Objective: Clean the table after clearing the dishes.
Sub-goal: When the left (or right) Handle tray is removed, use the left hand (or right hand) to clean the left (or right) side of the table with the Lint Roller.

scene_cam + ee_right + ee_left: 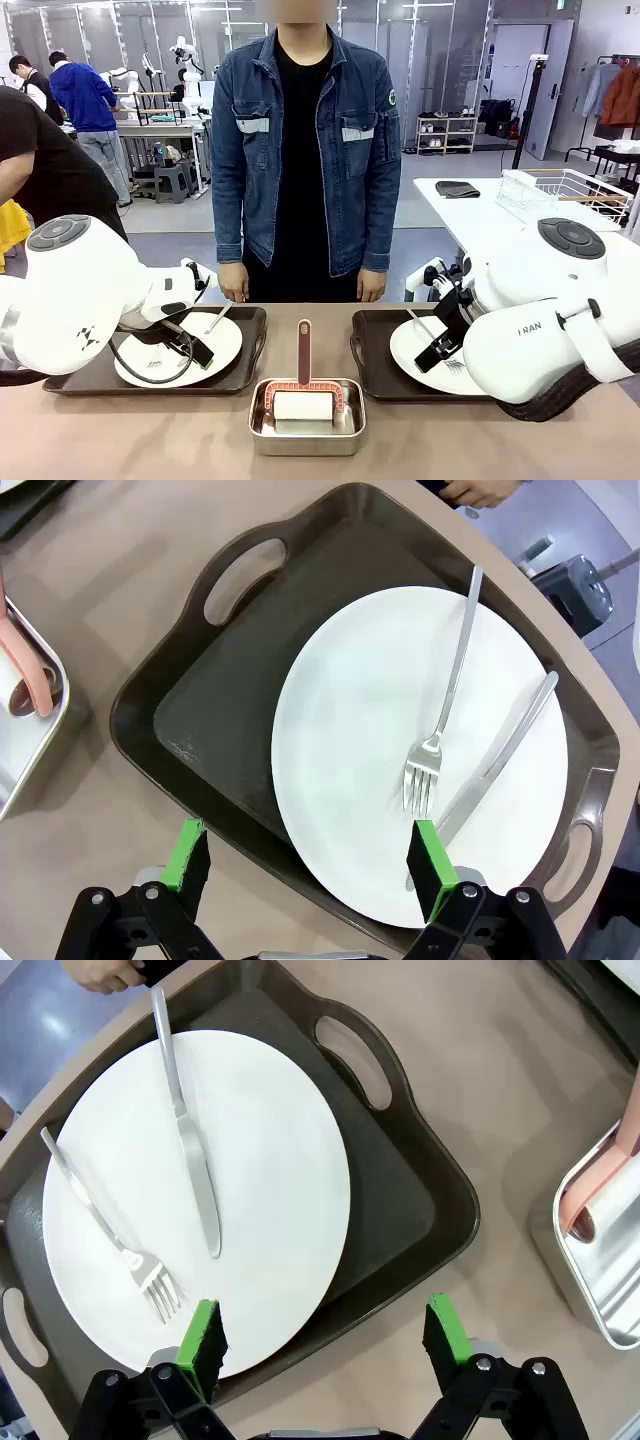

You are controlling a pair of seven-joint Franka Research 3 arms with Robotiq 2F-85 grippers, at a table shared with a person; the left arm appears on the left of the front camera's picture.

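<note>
Altogether 2 trays (400, 1210) hold 2 plates (270, 1160), 2 forks (440, 720), apparently 2 knives (195, 1160).

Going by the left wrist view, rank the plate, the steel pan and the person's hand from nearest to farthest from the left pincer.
1. Plate, its rim right at the left pincer.
2. Pan, off to the picture's right, beside the tray.
3. Hand, top left, past the tray's far edge.
</note>
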